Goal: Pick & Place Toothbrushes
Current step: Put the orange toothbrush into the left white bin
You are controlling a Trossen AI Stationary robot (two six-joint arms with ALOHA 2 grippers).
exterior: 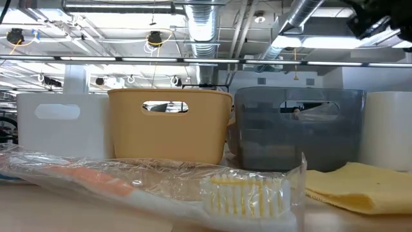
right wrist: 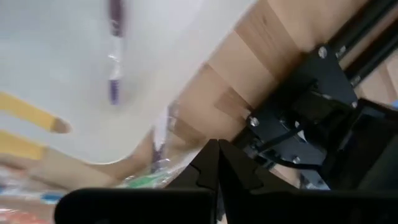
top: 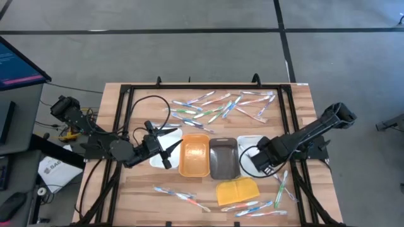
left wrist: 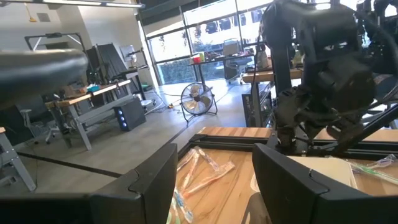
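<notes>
Orange tray (top: 194,156) and grey tray (top: 223,158) look empty — left hand (top: 165,150) open, empty; right hand (top: 264,169) closed beside white tray (top: 247,144).

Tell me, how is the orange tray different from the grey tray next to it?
The orange tray is bright orange and solid-looking, while the grey tray is dark and smoky, a bit see-through in the low view. In the overhead view the orange tray sits nearer the left gripper, the grey tray nearer the right gripper. Both are rectangular, stand upright side by side, and have a handle slot in one end wall.
</notes>
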